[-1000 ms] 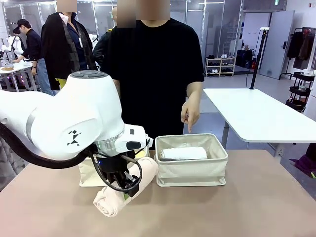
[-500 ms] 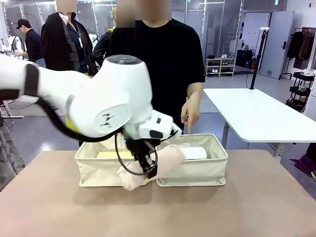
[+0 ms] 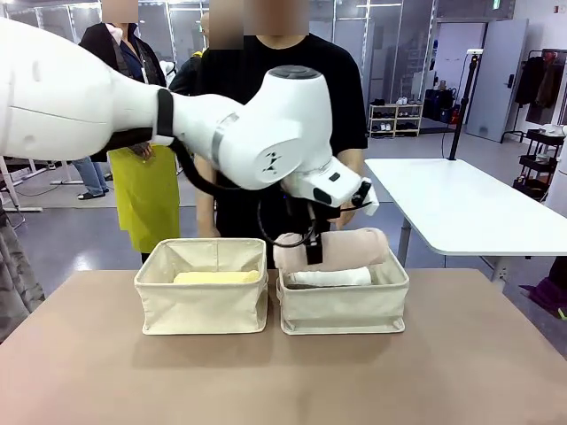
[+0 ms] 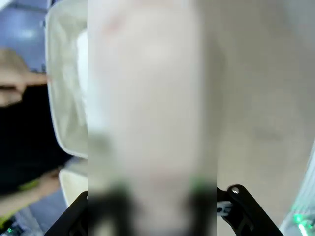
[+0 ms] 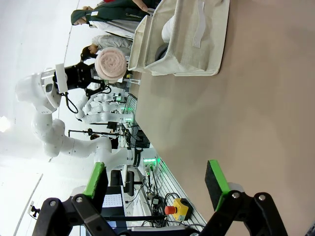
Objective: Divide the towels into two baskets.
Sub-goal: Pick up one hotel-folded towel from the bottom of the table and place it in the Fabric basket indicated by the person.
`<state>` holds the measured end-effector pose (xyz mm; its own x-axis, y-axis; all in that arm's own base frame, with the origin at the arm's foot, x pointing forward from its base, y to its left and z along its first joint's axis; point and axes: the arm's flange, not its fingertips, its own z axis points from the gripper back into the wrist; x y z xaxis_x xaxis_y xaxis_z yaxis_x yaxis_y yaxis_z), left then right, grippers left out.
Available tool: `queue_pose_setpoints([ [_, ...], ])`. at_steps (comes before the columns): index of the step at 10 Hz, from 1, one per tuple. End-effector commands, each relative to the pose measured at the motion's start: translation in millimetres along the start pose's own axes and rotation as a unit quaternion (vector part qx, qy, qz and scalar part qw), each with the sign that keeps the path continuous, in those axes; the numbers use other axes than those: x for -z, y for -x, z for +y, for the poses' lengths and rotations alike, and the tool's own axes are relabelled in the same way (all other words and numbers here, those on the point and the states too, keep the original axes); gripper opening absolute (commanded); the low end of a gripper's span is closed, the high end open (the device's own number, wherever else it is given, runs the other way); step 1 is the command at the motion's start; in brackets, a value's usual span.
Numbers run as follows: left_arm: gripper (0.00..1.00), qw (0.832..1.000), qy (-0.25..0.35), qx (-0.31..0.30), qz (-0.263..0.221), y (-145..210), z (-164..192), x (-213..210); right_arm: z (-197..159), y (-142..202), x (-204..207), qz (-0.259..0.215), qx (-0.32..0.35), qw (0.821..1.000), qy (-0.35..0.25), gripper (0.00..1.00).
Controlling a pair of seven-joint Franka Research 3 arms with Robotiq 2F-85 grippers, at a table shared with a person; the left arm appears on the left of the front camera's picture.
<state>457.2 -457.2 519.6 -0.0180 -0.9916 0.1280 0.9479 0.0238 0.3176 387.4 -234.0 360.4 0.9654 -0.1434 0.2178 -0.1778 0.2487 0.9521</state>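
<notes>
Over the right basket (image 3: 344, 307), the pink towel (image 3: 350, 250), pinched by the left gripper (image 3: 313, 255), has been carried up from the table; release remains. Right gripper (image 5: 156, 184) is spread.

White left arm reaches across the middle, its gripper (image 3: 314, 251) clamped, pointing down; right gripper (image 5: 156, 183) hangs with green-padded jaws spread wide.

A white side table (image 3: 461, 208) stands behind, with a shelf rack (image 3: 395, 119) and bystanders (image 3: 133, 62) beyond.
</notes>
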Motion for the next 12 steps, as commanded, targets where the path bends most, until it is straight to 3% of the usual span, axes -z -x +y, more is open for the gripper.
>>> queue_pose_setpoints([
  [1, 0.41, 0.999, 0.038, 0.030, 0.002, -27.2, 31.7, 8.7, 4.5, 3.2, 2.6, -0.001, 0.011, 1.000, 0.008, 1.00],
  [3, 0.41, 1.000, -0.001, 0.000, 0.011, -37.0, 52.0, 39.3, 4.5, 3.2, 2.6, -0.001, 0.011, 1.000, 0.008, 1.00],
  [5, 0.41, 0.994, -0.101, -0.021, 0.023, -38.0, 35.7, 65.2, 4.5, 3.2, 2.6, -0.001, 0.011, 1.000, 0.008, 1.00],
  [7, 0.41, 0.994, -0.103, 0.009, 0.046, -31.7, 18.2, 77.8, 4.5, 3.2, 2.6, -0.001, 0.011, 1.000, 0.008, 1.00],
  [10, 0.41, 0.993, -0.104, 0.006, 0.050, -24.2, 17.4, 85.4, 4.5, 3.2, 2.6, -0.001, 0.011, 1.000, 0.008, 1.00],
  [12, 0.52, 0.993, -0.104, 0.000, 0.056, -22.7, 19.8, 90.0, 4.5, 3.2, 2.6, -0.001, 0.011, 1.000, 0.008, 1.00],
])
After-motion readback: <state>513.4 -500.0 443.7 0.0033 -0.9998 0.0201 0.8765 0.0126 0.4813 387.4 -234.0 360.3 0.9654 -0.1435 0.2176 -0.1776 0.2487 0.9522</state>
